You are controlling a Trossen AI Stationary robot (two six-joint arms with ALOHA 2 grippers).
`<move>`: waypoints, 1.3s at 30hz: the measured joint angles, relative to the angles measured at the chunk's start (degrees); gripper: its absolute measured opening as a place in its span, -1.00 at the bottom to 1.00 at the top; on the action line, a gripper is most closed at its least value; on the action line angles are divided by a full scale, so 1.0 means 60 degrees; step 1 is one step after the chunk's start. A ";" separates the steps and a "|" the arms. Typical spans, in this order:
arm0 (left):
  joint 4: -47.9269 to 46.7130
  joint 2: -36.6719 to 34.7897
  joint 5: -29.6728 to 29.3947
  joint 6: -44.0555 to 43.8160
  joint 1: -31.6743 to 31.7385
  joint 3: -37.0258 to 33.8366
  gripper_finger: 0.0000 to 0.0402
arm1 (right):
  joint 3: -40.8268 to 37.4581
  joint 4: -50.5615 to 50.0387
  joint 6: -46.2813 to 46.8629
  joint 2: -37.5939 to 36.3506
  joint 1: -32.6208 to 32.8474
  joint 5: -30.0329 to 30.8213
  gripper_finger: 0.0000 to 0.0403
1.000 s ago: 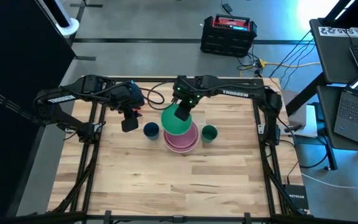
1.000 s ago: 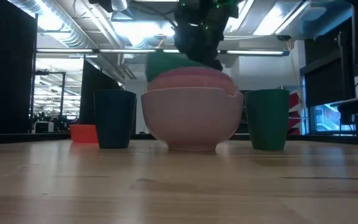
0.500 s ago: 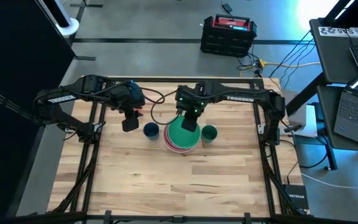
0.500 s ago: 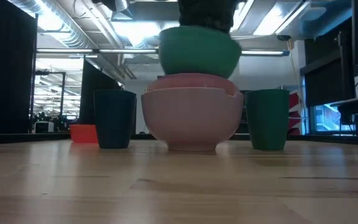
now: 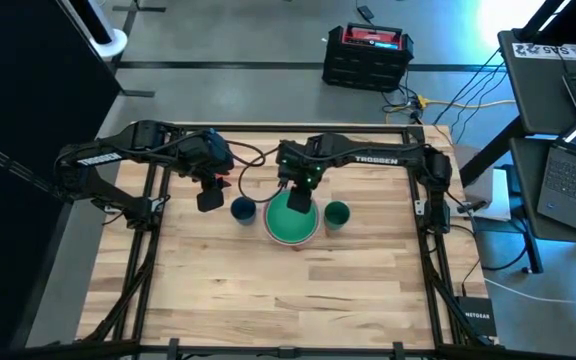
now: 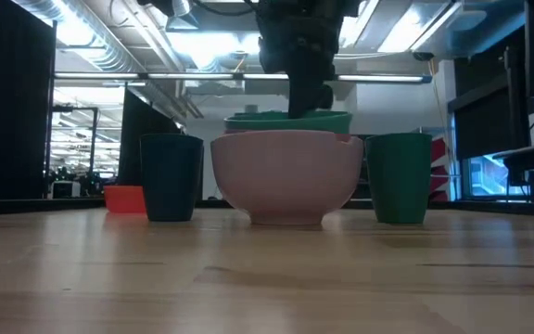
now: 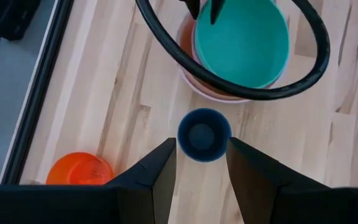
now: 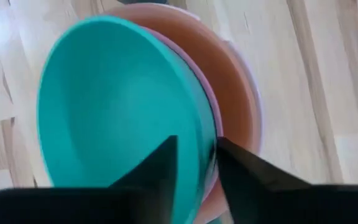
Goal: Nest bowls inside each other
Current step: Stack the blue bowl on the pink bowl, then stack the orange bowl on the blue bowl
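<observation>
Surface: wooden table (image 5: 268, 290) inside a dark frame, grey floor beyond; a black crate (image 5: 366, 55) on the floor at the far side, laptops (image 5: 568, 170) at the right.
Stack: teal-green bowl (image 5: 290, 222) is seated in the nested pink bowl and peach bowl (image 6: 286, 176) at table centre; only its rim is seen above them in the low view, so this nest is judged made.
Right gripper (image 5: 301, 197): placed over the far rim of the teal-green bowl; in its wrist view the fingers (image 8: 157, 165) straddle the bowl wall with little gap. The rim is just being let go.
Left gripper (image 5: 208, 200): held left of the stack, waiting; fingers (image 7: 160, 171) are parted, with nothing between them, and aimed at the dark blue cup (image 7: 204, 134).
Loose pieces: dark blue cup stands just left of the stack, dark green cup (image 5: 337, 213) just right, orange-red bowl (image 7: 79, 177) far left. These are judged left for later, smaller pieces going in last.
</observation>
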 joint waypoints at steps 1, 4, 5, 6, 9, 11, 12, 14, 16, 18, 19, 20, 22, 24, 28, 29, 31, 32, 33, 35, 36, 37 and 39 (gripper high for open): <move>-0.0005 0.0000 0.0002 0.0035 0.0000 0.0000 -0.38 | 0.0198 -0.0152 -0.0057 -0.0016 -0.0026 -0.0006 -0.30; -0.0036 0.0000 0.0003 0.0155 0.0000 0.0000 -0.38 | 0.1033 -0.1043 -0.0479 -0.0222 -0.0044 -0.0004 -0.06; -0.0038 0.0000 0.0003 0.0248 0.0000 0.0000 -0.38 | 0.1375 -0.1304 -0.0620 -0.0319 -0.0046 0.0009 0.01; -0.0041 0.0000 0.0003 0.0304 0.0000 0.0000 -0.38 | 0.1761 -0.1505 -0.0731 -0.0409 -0.0031 0.0087 0.07; -0.0080 0.0033 -0.0451 -0.0023 0.0252 -0.0563 -0.38 | 0.2554 -0.1819 -0.0561 -0.0843 0.0272 0.0434 0.10; -0.0110 0.0060 -0.0823 -0.0322 0.0459 -0.1026 -0.38 | 0.3067 -0.2013 -0.0429 -0.1140 0.0486 0.0670 0.12; -0.0125 0.0074 -0.1010 -0.0472 0.0563 -0.1258 -0.38 | 0.3324 -0.2110 -0.0363 -0.1288 0.0593 0.0788 0.13; -0.0155 0.0101 -0.1382 -0.0771 0.0770 -0.1721 -0.38 | 0.3837 -0.2305 -0.0230 -0.1584 0.0806 0.1024 0.15; -0.0185 0.0128 -0.1755 -0.1070 0.0978 -0.2184 -0.38 | 0.4351 -0.2499 -0.0098 -0.1881 0.1020 0.1260 0.17; -0.0192 0.0190 -0.2052 -0.1478 0.1326 -0.2691 -0.38 | 0.4677 -0.2647 0.0041 -0.2182 0.1287 0.1610 0.18; -0.0179 0.0277 -0.2002 -0.1748 0.1775 -0.3015 -0.38 | 0.4677 -0.2651 0.0142 -0.2318 0.1448 0.1932 0.18; -0.0129 0.0390 -0.1768 -0.1825 0.2221 -0.3311 -0.38 | 0.4677 -0.2680 0.0264 -0.2427 0.1608 0.2264 0.18; 0.0322 0.0592 -0.1097 -0.1535 0.3092 -0.3798 -0.38 | 0.4677 -0.2822 0.0513 -0.2579 0.1879 0.2813 0.17; 0.0967 0.0780 -0.0488 -0.0820 0.3838 -0.4230 -0.38 | 0.4674 -0.2913 0.0705 -0.2672 0.2090 0.3056 0.18; 0.2327 0.0958 0.0112 0.0750 0.4706 -0.4780 -0.38 | 0.4674 -0.3267 0.0949 -0.2739 0.2484 0.3124 0.17; 0.2602 0.0968 0.0211 0.1151 0.4812 -0.4858 -0.38 | 0.4674 -0.3372 0.0991 -0.2737 0.2563 0.3128 0.17; 0.2996 0.1022 0.0246 0.1963 0.4990 -0.4994 -0.38 | 0.4670 -0.3581 0.1009 -0.2732 0.2755 0.3160 0.17; 0.3066 0.1066 0.0277 0.2251 0.5033 -0.5034 -0.38 | 0.4670 -0.3645 0.1048 -0.2732 0.2855 0.3169 0.17; 0.3087 0.1142 0.0274 0.2456 0.5087 -0.5048 -0.38 | 0.4670 -0.3655 0.1136 -0.2732 0.2934 0.3169 0.17; 0.3097 0.1324 0.0285 0.2760 0.5265 -0.5049 -0.38 | 0.4670 -0.3642 0.1328 -0.2732 0.3018 0.3169 0.17; 0.3077 0.1437 0.0288 0.2799 0.5353 -0.5049 -0.38 | 0.4670 -0.3649 0.1455 -0.2732 0.3074 0.3177 0.17; 0.3068 0.1574 0.0314 0.2809 0.5427 -0.5049 -0.38 | 0.4670 -0.3650 0.1532 -0.2732 0.3084 0.3178 0.17; 0.3055 0.1869 0.0405 0.2856 0.5491 -0.5049 -0.38 | 0.4669 -0.3652 0.1676 -0.2732 0.3103 0.3181 0.17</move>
